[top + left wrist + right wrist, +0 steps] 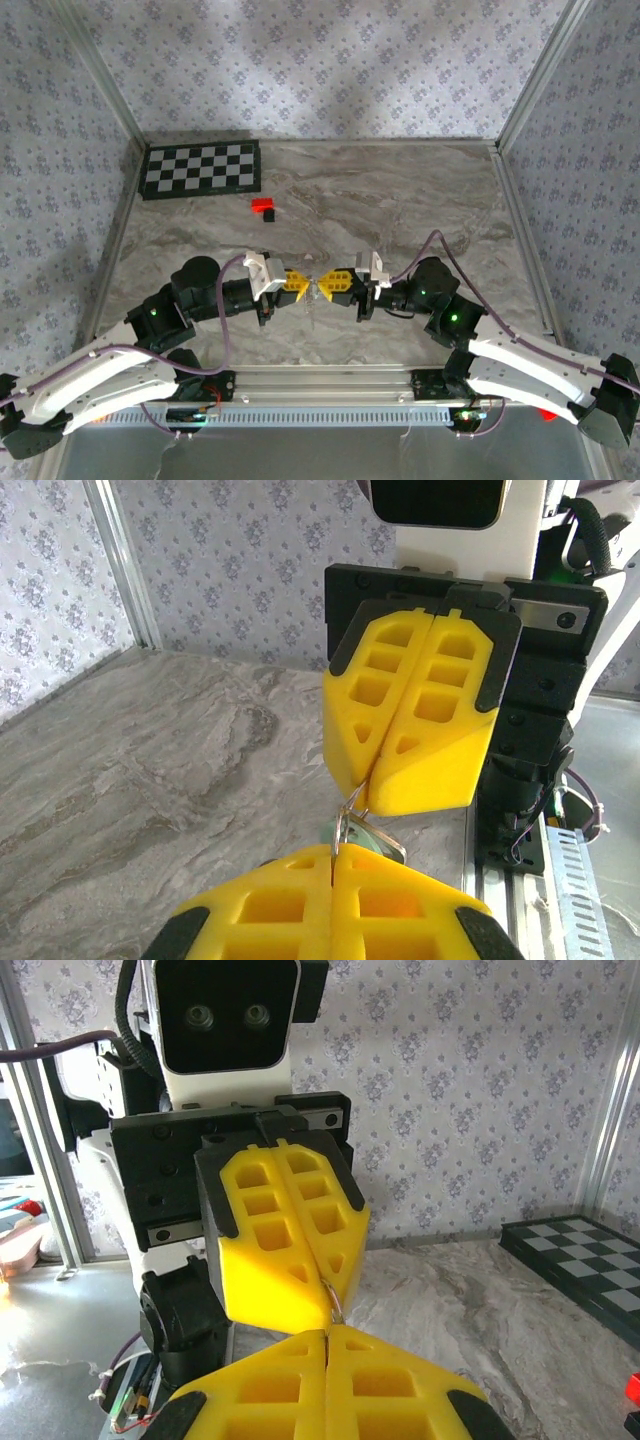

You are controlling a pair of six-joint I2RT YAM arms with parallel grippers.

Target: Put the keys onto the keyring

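Near the front edge of the marble bench (400, 200), left claw (303, 285) and right claw (328, 285) meet tip to tip, both pressed together. The silvery key (358, 830) sits pinched between their tips; I cannot tell which claw grips it. A red-and-black block (264, 208) lies well behind.

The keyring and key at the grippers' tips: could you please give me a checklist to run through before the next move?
1. Left gripper shut: ok.
2. Right gripper shut: ok.
3. Tips facing each other, nearly touching, over the table: ok.
4. Silvery metal pinched at both tips: ok.
5. Which piece each one holds, and whether they are threaded: cannot tell.
6. Red-and-black block well away from both: ok.
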